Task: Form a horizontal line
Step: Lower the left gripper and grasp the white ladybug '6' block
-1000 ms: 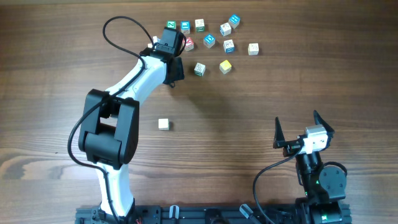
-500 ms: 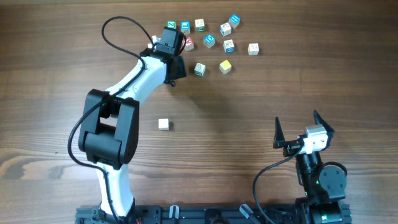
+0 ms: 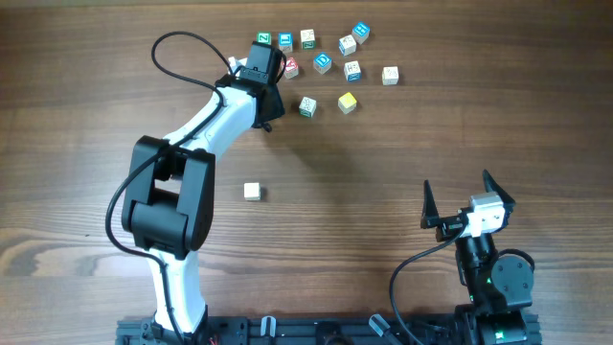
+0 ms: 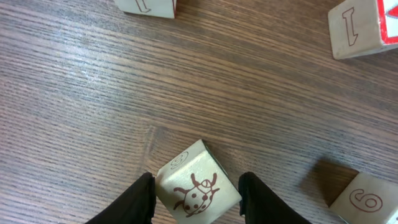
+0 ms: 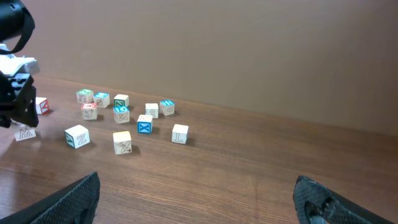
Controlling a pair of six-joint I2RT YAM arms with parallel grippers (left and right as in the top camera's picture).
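Observation:
Small wooden letter cubes lie scattered at the far side of the table; no horizontal line shows among them. They include a green-edged one, a red one, a yellow one and a green one. My left gripper points down just left of that green cube. In the left wrist view it is closing on a pale cube with a brown ladybug drawing, turned corner-on between the fingers and resting on the table. My right gripper stands wide open near the front right, holding nothing.
A lone whitish cube lies mid-table beside the left arm. In the left wrist view, other cubes sit close: one at the top edge, a red-edged one and one marked 9. The right wrist view shows the scattered cubes ahead.
The left gripper's fingers have closed in around the ladybug cube, and the wrist has shifted slightly. The right arm and the scattered cubes have not moved.

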